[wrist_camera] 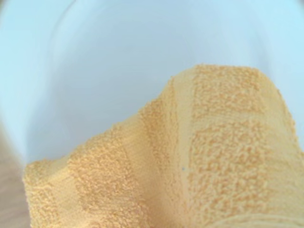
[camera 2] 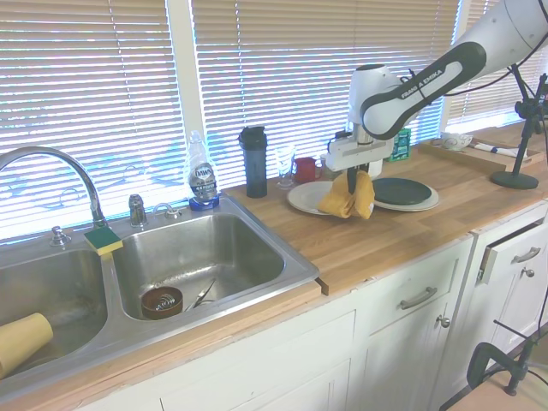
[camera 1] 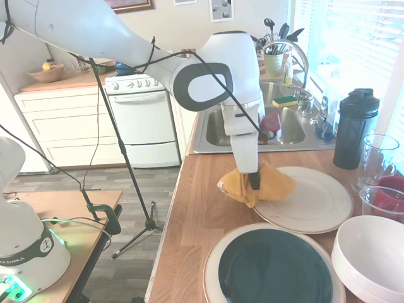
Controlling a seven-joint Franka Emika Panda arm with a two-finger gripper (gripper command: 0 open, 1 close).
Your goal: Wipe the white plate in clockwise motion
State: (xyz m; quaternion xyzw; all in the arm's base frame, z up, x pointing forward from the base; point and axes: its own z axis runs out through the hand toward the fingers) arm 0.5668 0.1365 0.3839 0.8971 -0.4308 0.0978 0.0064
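Your claw (camera 1: 253, 181) is clamped on an orange towel (camera 1: 257, 184) at the white plate's near edge

In the first exterior view, left to right: the towel hangs bunched at centre frame, touching the left rim of the white plate (camera 1: 315, 202), which lies on the wooden table (camera 1: 189, 240) right of centre; below it sits the dark teal plate (camera 1: 274, 268), and a white bowl (camera 1: 372, 255) fills the lower right corner

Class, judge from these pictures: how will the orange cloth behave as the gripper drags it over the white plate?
The orange cloth is probably floppy: it droops in folds below the gripper. Its looped terry pile suggests it grips rather than slides. The white plate looks smooth and might shift.
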